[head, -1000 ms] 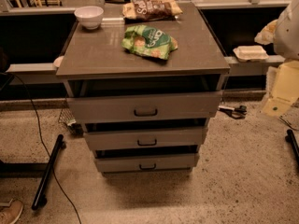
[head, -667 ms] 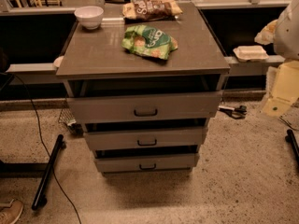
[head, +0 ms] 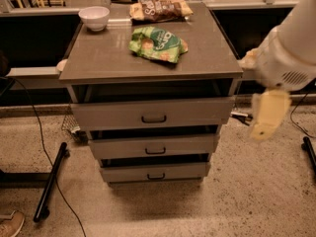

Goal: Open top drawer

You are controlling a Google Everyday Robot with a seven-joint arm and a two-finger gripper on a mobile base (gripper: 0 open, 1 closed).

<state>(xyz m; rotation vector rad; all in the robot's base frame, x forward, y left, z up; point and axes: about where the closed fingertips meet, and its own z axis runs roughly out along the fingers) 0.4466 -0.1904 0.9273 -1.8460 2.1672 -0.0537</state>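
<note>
Grey speckled floor at the left carries a black stand leg (head: 49, 181) and a thin cable (head: 42, 142), with bare room in front of the cabinet. On the cabinet top (head: 98, 65) a white bowl (head: 94, 18) sits at the far left corner. A green snack bag (head: 158, 43) lies mid-top, and a brown snack bag (head: 160, 9) lies at the far edge.

Below the overhanging near edge is the top drawer (head: 108, 115). A dark gap runs above its front panel, and its loop handle (head: 154, 118) is untouched. Two lower drawers (head: 123, 147) sit beneath.

To the right, the white arm (head: 291, 48) reaches in from the upper right edge. The cream gripper (head: 266, 117) hangs downward beside the top drawer's right end, apart from it and touching nothing. I cannot tell whether it is spread or pressed together.
</note>
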